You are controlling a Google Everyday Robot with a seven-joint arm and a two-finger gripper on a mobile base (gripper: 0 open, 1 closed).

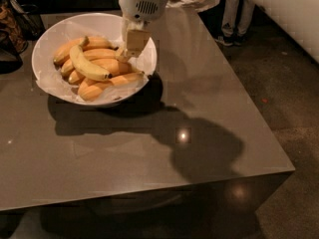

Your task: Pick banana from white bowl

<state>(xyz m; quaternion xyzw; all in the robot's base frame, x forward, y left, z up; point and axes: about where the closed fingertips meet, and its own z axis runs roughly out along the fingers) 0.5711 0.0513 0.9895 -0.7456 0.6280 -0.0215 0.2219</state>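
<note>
The white bowl (56,40) stands at the table's far left and holds a pile of bananas. A smooth yellow banana (88,66) with dark ends lies on top of several stubby orange bananas (110,81). My gripper (132,48) reaches down from above into the right part of the bowl. Its tip is at a pale yellow banana end (121,55). The gripper hides the rest of that banana, so I cannot see any blotches on it.
The bowl rests on a dark grey glossy table (149,148) whose front and right edges are in view. A dark bag (12,29) stands at the far left. A person's legs (234,14) are beyond the far right corner. The arm casts a broad shadow on the table.
</note>
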